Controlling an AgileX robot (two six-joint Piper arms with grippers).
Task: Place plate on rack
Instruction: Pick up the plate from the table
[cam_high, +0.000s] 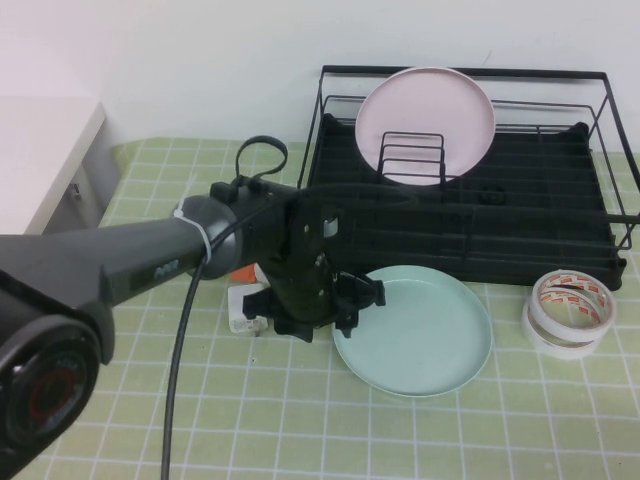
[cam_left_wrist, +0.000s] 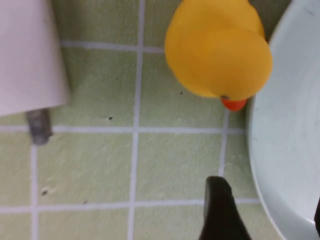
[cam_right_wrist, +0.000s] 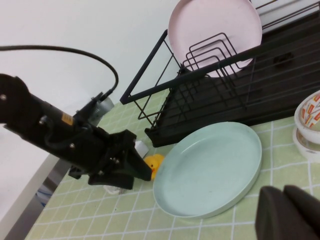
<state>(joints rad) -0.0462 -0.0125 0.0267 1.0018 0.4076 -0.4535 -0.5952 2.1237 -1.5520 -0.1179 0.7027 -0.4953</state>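
Closest to me, my left hand hangs open at the near-left rim of the plate, which lies flat on the surface before the rack. Right hand: closed, holding nothing.

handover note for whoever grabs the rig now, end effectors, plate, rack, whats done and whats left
Left end effector: open, low at the green plate's left rim, one finger over the rim, one outside; nothing gripped.
Right end effector: only its dark tip shows in its wrist view, near the plate's other side, holding nothing.
Plate lies flat on the table in front of the rack. A pink plate already stands in the rack. A yellow duck sits beside the green plate.
Done: approach. Left: grip, lift, slot into the rack.
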